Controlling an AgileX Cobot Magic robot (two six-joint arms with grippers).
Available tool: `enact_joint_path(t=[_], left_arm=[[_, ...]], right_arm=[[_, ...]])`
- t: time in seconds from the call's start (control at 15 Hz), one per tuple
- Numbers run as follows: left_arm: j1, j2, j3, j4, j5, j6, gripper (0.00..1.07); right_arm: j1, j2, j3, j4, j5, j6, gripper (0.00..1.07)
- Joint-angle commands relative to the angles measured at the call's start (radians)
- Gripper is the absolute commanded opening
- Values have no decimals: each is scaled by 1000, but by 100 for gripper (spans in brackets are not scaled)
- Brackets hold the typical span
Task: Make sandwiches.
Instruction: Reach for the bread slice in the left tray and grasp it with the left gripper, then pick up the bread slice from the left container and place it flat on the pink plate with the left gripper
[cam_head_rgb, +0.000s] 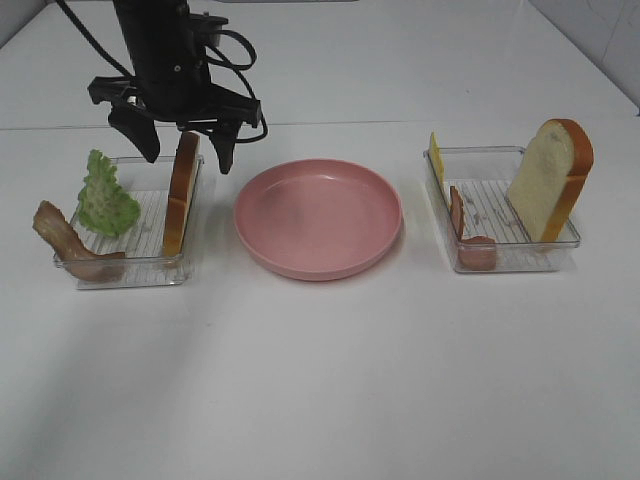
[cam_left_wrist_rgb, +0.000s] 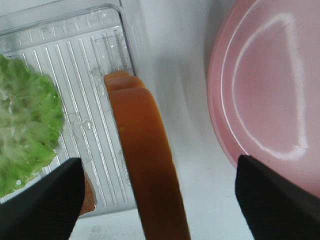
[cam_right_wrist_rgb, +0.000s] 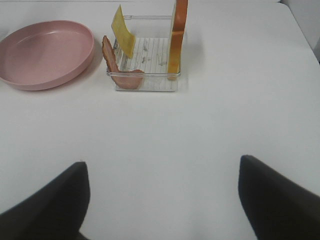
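Below the spread left claw (cam_head_rgb: 187, 158): upright bread slice (cam_head_rgb: 180, 200).

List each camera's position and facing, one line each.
Exterior high: up high, looks down on the white table; shows the left black gripper above the left clear plastic tray.
Left wrist: looks down between its fingertips on an orange-brown-crusted toy bread slice and a green lettuce leaf.
Right wrist: low, faces the right clear plastic tray; the right black gripper's open fingertips show.
Shared: all three show the round pink plate.
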Motion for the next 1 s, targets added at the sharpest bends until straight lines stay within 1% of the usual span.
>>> enact_joint_path(t=[0.07,0.2,0.33,0.4,0.47,0.53,0.67,0.73,0.87,0.93,1.0], left_arm=[[2,23,-3,20,71,-13,77],[2,38,-3,24,55,-14,71],[2,39,-4,24,51,-30,61],[2,37,-4,24,53,-34,50],[2,34,-4,24,53,-34,44],[2,33,-4,24,53,-34,42],[2,24,-4,24,53,-33,28],[2,24,-4,24,53,-33,25],[2,24,-4,24,53,-33,7],[2,24,-4,24,53,-33,0],[2,23,-4,23,55,-32,0]], right_arm=[[-6,-16,3,7,-11,-6,78],[-6,-16,3,7,-11,-6,78],[-6,-16,3,7,-11,-6,78],[-6,-16,3,7,-11,-6,78],[-6,-16,3,7,-11,-6,78],[-6,-16,3,7,-11,-6,78],[-6,-16,3,7,-11,-6,78],[-6,-16,3,7,-11,-6,78],[-6,-16,3,7,-11,-6,78],[-6,-16,3,7,-11,-6,78],[-6,-16,3,7,-11,-6,78]])
